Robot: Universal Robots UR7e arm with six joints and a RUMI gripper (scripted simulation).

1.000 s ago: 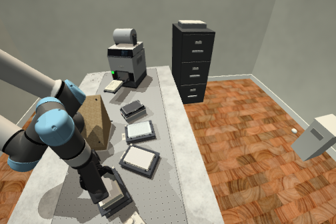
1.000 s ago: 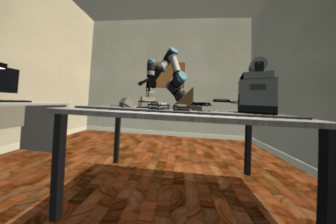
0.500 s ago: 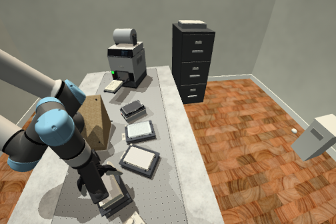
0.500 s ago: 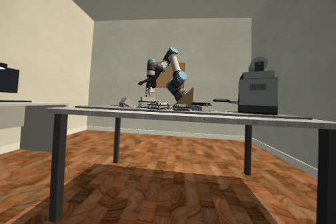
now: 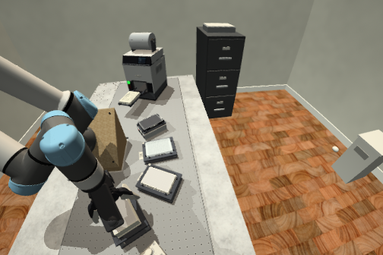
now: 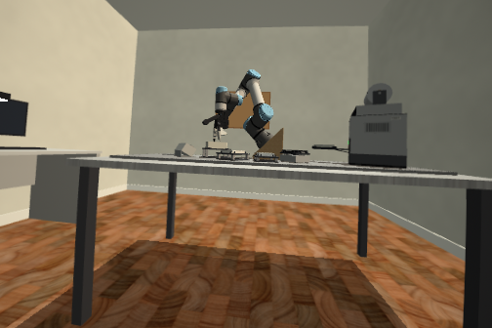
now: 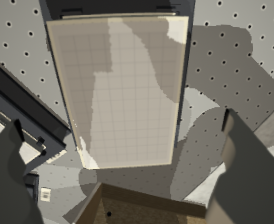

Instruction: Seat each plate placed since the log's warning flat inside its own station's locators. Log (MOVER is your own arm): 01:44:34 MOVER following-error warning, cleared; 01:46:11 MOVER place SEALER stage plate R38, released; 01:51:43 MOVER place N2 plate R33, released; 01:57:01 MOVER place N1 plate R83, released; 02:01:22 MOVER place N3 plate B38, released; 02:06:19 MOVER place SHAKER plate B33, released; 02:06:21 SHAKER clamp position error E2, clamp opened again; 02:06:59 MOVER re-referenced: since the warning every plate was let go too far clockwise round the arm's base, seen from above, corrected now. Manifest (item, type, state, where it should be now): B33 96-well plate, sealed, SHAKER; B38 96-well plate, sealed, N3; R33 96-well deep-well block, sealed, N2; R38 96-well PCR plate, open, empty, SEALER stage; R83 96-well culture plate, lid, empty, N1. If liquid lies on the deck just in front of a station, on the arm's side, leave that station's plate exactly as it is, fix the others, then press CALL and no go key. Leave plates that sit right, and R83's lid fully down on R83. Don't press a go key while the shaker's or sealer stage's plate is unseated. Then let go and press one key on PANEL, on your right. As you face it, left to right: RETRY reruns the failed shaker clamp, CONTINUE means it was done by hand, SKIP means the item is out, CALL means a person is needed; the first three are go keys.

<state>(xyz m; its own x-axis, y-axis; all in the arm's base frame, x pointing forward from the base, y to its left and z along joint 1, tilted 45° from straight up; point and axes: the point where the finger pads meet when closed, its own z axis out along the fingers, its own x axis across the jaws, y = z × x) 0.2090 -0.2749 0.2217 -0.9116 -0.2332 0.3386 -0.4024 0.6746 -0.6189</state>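
1. My gripper (image 7: 124, 115) stands with its jaws fully apart and nothing between them, hanging above the shaker (image 5: 134, 234) at the near end of the deck (image 5: 182, 211).
2. The sealed plate B33 (image 7: 120, 90) lies directly beneath the jaws on the shaker's dark nest; one finger (image 7: 248, 165) sits off each long side, not touching.
3. In the wrist view its long axis runs away from me, across the line between the fingers, so the jaws span its short width.
4. Its edges look slightly skewed against the nest's dark frame; I cannot tell if it sits flat inside the locators.
5. I judge the next choice turns on that: re-grip across the same short width, or lift clear.
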